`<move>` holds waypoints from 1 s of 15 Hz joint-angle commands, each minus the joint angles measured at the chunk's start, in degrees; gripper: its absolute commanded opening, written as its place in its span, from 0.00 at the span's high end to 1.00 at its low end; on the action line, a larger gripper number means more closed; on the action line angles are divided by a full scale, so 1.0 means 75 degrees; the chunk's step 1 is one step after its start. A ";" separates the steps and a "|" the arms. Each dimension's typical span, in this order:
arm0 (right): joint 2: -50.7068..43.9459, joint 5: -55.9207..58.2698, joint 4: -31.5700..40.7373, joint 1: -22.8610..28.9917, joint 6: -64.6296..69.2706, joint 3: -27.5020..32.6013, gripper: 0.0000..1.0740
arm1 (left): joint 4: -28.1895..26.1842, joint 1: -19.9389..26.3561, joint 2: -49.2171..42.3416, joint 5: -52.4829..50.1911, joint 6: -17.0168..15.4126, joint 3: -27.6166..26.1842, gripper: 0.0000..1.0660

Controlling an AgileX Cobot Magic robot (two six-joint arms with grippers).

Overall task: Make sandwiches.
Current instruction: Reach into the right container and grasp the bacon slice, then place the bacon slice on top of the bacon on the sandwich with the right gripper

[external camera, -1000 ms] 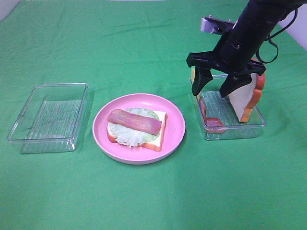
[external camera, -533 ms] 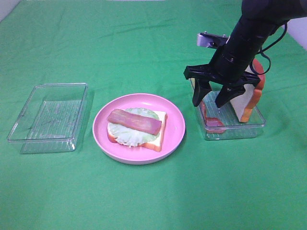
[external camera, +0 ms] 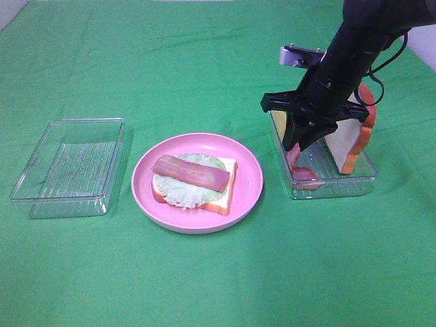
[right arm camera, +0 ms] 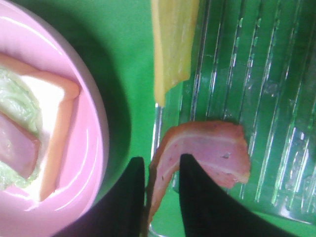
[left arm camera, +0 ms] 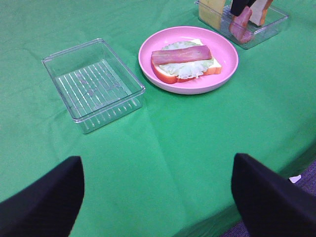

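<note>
An open sandwich (external camera: pixel 194 180) lies on the round pink plate (external camera: pixel 248 184): a bread slice, pale green lettuce and one reddish-pink meat strip (external camera: pixel 191 173). It also shows in the left wrist view (left arm camera: pixel 185 61). My right gripper (external camera: pixel 301 142) is down in the right clear tray (external camera: pixel 334 182), shut on a second meat strip (right arm camera: pixel 207 153) at its end. A bread slice (external camera: pixel 351 139) leans in that tray, and a yellow cheese square (right arm camera: pixel 173 44) stands at its edge. My left gripper (left arm camera: pixel 155 163) is open and empty, high over the cloth, away from the plate.
An empty clear tray (external camera: pixel 68 167) stands left of the plate on the green cloth. The table's near edge shows in the left wrist view (left arm camera: pixel 276 187). The right arm rises over the right tray's far side.
My right gripper has moved down into the right tray and its jaws have closed from wide open onto the meat strip. The plate and sandwich have not moved.
</note>
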 commanded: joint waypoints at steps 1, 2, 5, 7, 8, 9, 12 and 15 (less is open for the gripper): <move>0.0061 0.0031 -0.0023 0.0008 0.0053 -0.0053 0.87 | -0.0053 -0.0015 -0.0153 -0.0069 -0.0008 0.0023 0.27; 0.0061 0.0038 -0.0023 0.0008 0.0053 -0.0053 0.93 | -0.0053 -0.0015 -0.0153 -0.0069 -0.0008 0.0023 0.27; -0.0115 0.0107 -0.0023 0.0008 0.0023 -0.0053 1.00 | -0.0053 -0.0015 -0.0153 -0.0069 -0.0008 0.0023 0.27; -0.0283 0.0183 -0.0023 0.0008 0.0015 -0.0053 1.00 | -0.0053 -0.0015 -0.0153 -0.0069 -0.0008 0.0023 0.27; -0.0405 0.0260 -0.0031 0.0008 -0.0008 -0.0053 1.00 | -0.0053 -0.0015 -0.0153 -0.0069 -0.0008 0.0023 0.27; -0.0573 0.0336 -0.0046 0.0008 -0.0061 -0.0053 1.00 | -0.0053 -0.0015 -0.0153 -0.0069 -0.0008 0.0023 0.27; -0.1062 0.0497 -0.0046 0.0008 -0.0084 -0.0053 1.00 | -0.0053 -0.0015 -0.0153 -0.0069 -0.0008 0.0023 0.27; -0.1956 0.0802 0.0023 0.0015 -0.0237 -0.0053 1.00 | -0.0053 -0.0015 -0.0153 -0.0069 -0.0008 0.0023 0.27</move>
